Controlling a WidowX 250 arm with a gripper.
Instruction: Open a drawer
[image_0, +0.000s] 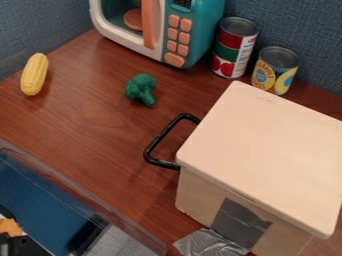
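A pale beige box-shaped drawer unit (267, 150) stands at the right of the table in the camera view. Its black bar handle (158, 141) sticks out from the left side, with wood table showing through the loop. Nothing touches the handle. The flat top hides most of the side that bears the handle, and no open drawer interior shows there.
A toy microwave (163, 30) and two cans, one red and green (234, 47), one yellow and blue (275, 70), stand at the back. Toy broccoli (141, 89) and corn (35, 74) lie on the table (80, 122). Clear plastic wall (87, 192) at lower left; silver tape (208, 243) beside the unit.
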